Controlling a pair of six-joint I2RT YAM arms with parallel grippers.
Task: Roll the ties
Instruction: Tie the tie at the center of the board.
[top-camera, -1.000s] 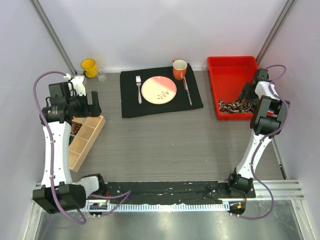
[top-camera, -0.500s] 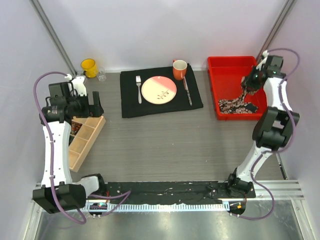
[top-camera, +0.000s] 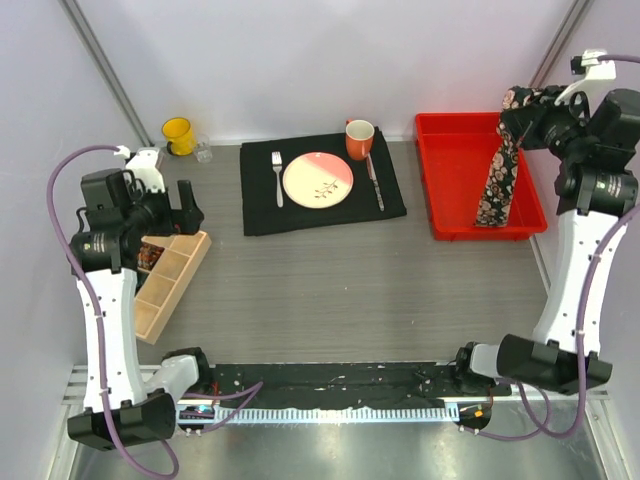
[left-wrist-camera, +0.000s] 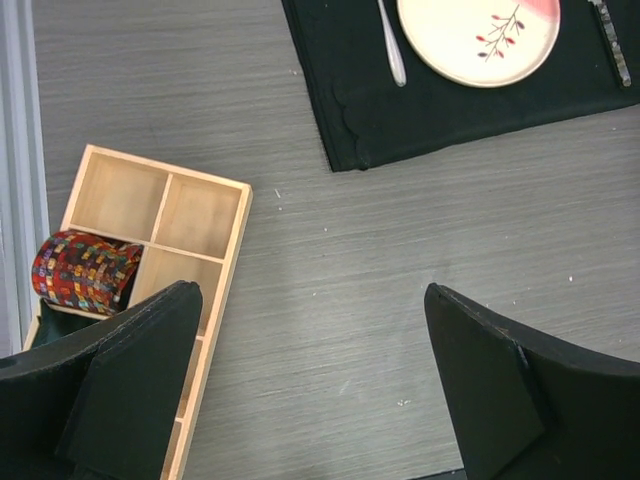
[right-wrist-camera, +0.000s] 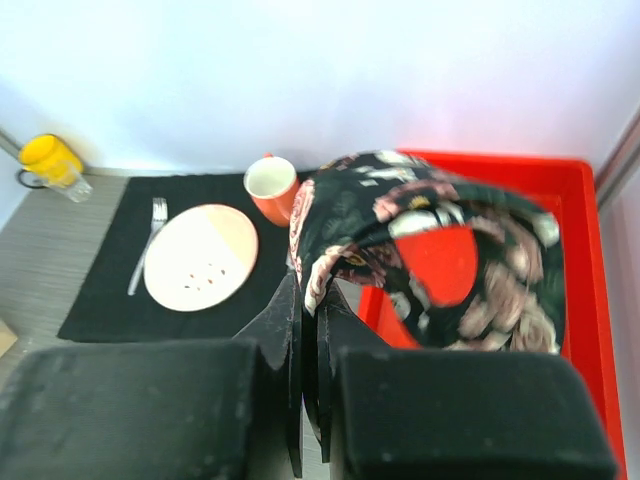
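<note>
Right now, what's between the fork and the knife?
The plate, on the black mat, lies between fork and knife, clearest in the top view.

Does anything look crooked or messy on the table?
The wooden box at the left sits crooked, slanted compared with the straight placemat; one rolled tie lies inside it. The flowery tie dangles from the right gripper above the red bin, but it is just held there. Nothing looks spilled.

Black floral tie, red bin
</note>
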